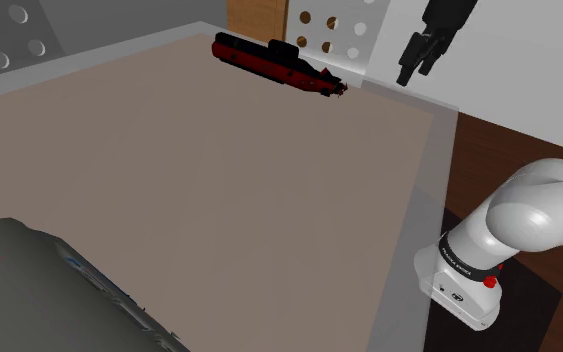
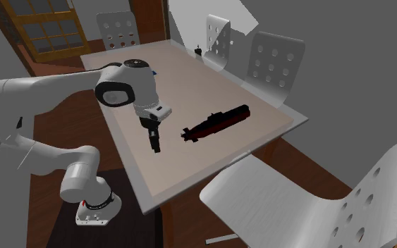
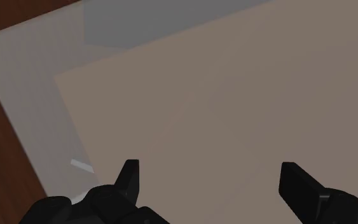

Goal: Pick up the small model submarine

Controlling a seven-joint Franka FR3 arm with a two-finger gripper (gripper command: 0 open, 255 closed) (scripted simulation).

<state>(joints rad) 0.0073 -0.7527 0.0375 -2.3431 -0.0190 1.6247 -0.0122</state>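
Black and red, the model submarine (image 2: 218,121) lies on the tan table (image 2: 182,77) near one end. The black gripper (image 2: 155,144) is near it, not touching, and seems to hang just above the table. Its fingers (image 3: 300,186) stand wide apart, holding nothing.

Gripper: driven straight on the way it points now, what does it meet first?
Probably the bare table top, near its grey edge; the open gripper points down at it. The submarine lies off to one side.
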